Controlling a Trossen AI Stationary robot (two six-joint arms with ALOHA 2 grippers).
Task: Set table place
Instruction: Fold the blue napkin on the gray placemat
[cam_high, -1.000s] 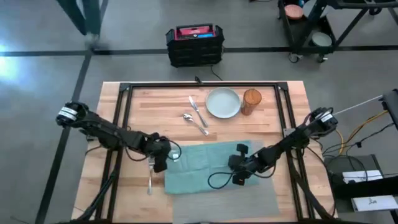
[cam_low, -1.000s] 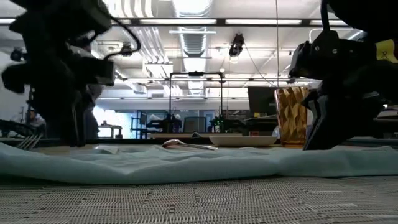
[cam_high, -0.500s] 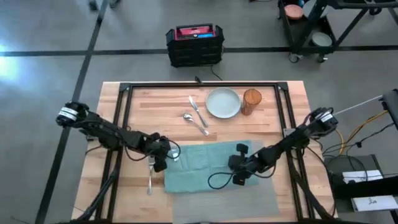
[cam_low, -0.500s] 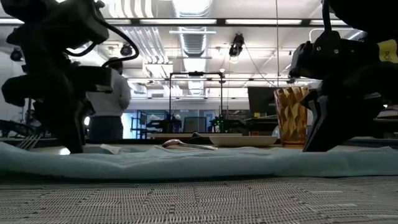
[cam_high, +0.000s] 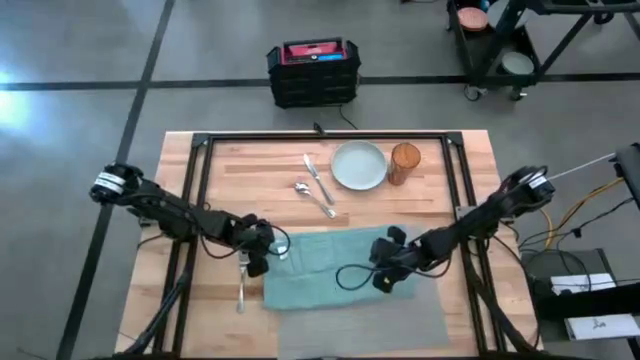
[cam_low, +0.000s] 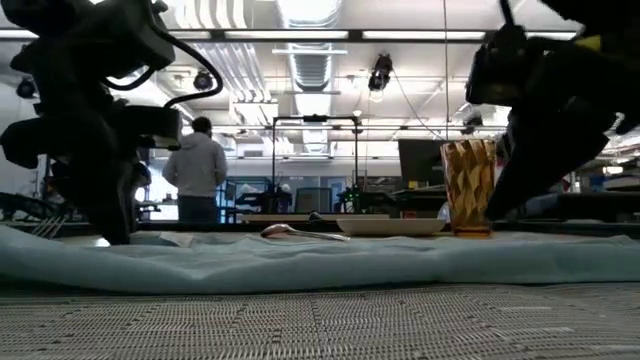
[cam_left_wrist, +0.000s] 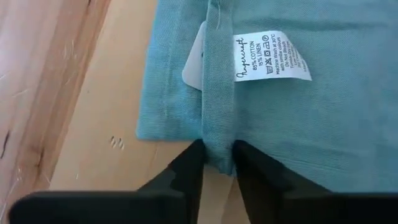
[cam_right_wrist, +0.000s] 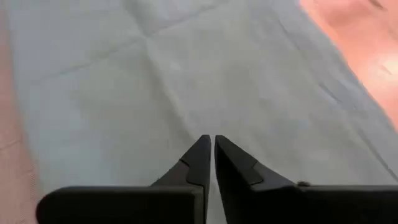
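Part of the placemat (cam_high: 400, 320) under the napkin (cam_high: 320, 265); the person (cam_low: 198, 168) small and distant

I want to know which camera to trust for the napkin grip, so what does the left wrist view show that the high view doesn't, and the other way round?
Only the left wrist view shows the napkin's white care label and the left gripper pinching a folded ridge at the napkin's edge.

Only the high view shows the whole layout: plate, amber glass, knife, spoon, fork, grey placemat, black crate, and the right gripper over the napkin.

Both show the teal napkin and the wooden table.
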